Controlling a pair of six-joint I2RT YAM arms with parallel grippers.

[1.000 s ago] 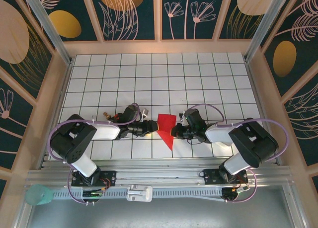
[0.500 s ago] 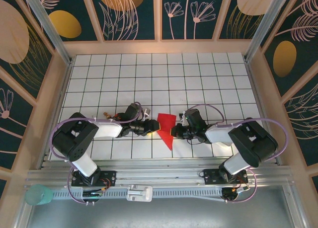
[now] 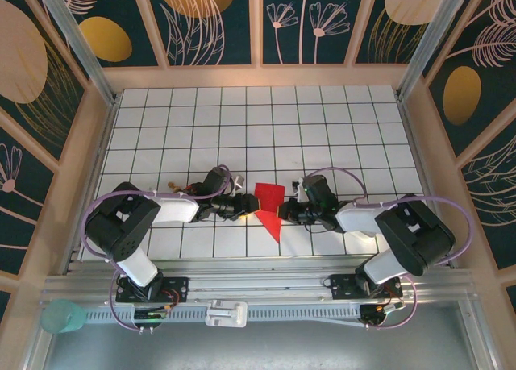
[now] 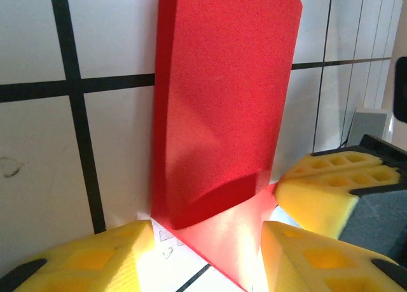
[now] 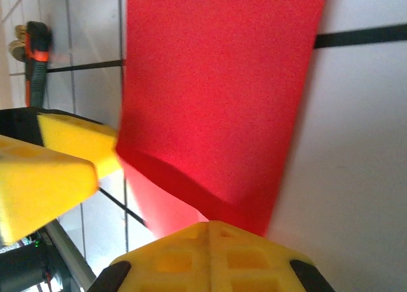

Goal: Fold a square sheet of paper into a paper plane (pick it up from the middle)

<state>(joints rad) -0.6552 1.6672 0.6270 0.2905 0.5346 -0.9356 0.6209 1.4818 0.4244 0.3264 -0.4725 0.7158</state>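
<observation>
White grid table (image 3: 322, 120), near its middle: red sheet (image 3: 268, 207) lies as a creased, pointed shape with one flap standing up. Folding looks begun, with most creases left to make. Right gripper (image 3: 284, 215) is clamped on the flap's edge; left gripper (image 3: 247, 206) sits half-spread astride the opposite corner.

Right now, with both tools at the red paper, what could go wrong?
The right tool is shut on the red paper at its edge: a pull could tear it or slip off. The flap stands curled off the table, so the open left tool may crease it crooked.
</observation>
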